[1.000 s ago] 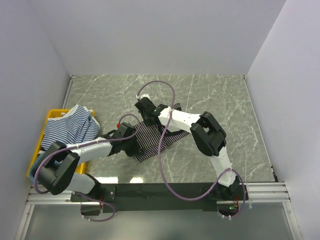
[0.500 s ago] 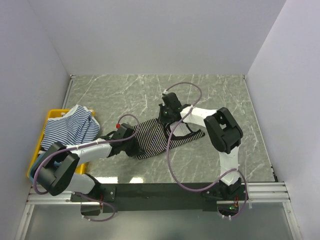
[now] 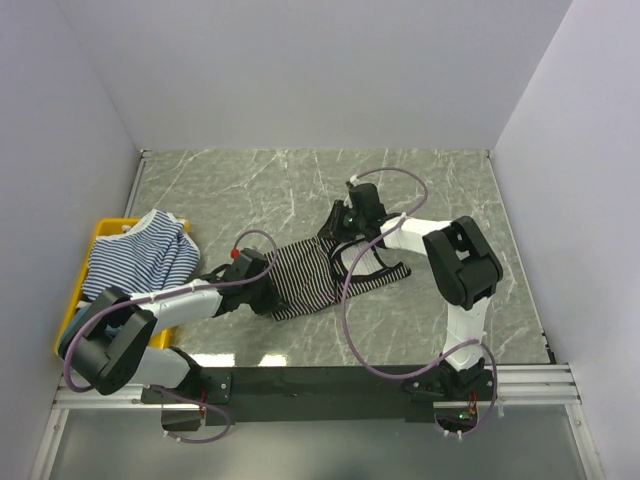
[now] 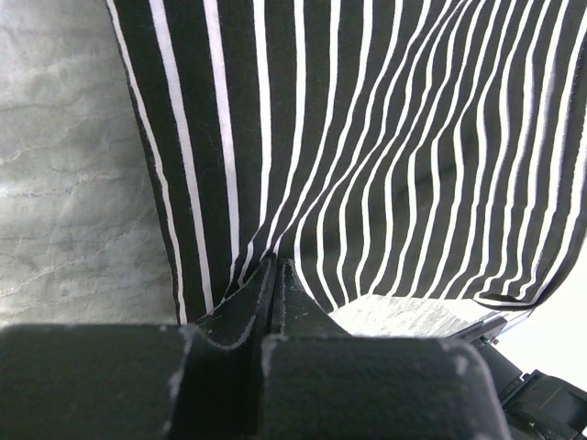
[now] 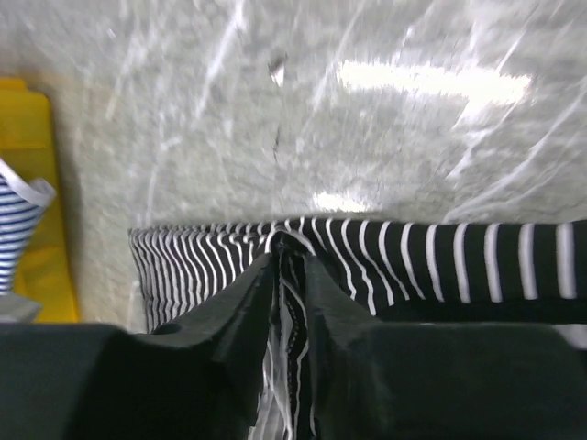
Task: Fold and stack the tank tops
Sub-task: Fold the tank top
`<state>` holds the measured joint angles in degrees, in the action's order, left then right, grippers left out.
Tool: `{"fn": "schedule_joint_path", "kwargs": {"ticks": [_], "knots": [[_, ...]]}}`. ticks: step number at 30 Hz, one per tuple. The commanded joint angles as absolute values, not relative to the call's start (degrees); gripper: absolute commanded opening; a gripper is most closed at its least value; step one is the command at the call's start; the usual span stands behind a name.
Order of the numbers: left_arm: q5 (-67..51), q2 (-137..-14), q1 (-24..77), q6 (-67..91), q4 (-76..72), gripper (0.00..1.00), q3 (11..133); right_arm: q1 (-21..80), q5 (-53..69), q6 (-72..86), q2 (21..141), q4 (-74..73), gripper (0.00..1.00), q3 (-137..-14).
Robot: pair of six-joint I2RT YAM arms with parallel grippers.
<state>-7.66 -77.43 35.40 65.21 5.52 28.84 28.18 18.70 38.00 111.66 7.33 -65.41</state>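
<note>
Seen from above, a black-and-white striped top (image 3: pixel 310 272) lies on a grey marbled surface (image 3: pixel 250 190), roughly midway between the two arms. It is spread unevenly, with the body bunched toward the left and black-trimmed straps looping out on its right.

The left tool (image 3: pixel 270 292) reaches in from the left and sits low at the top's near left edge. From the left wrist, its fingers are pressed together, clamped on a pinch of the striped fabric, which fans away from the tips with the stripes running outward.

The right tool (image 3: pixel 340 230) comes in from the far right and meets the top at its far edge. From the right wrist, its fingers stand slightly apart with a raised fold of the top between them. That view is blurred, so I cannot tell whether they actually grip the fabric.

At the surface's left edge, well apart from the striped top, sits a yellow bin (image 3: pixel 105 230). A blue-and-white striped top (image 3: pixel 140 255) is heaped in it, spilling over the bin's right rim.
</note>
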Motion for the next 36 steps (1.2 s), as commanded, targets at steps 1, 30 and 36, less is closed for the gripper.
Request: {"fn": "schedule_joint_path", "kwargs": {"ticks": [1,30,36], "knots": [[-6.0,-77.3,35.9,63.8,12.0,0.01,27.3,27.7,18.8,38.5,105.7,11.2,0.31,-65.2],[-12.2,-79.3,39.0,53.5,13.4,0.28,46.1,38.5,0.4,43.9,89.2,2.9,0.32,-42.8],[-11.8,-79.9,40.1,54.7,12.6,0.29,44.4,39.2,1.8,43.2,91.9,5.0,0.35,-43.9]]}}
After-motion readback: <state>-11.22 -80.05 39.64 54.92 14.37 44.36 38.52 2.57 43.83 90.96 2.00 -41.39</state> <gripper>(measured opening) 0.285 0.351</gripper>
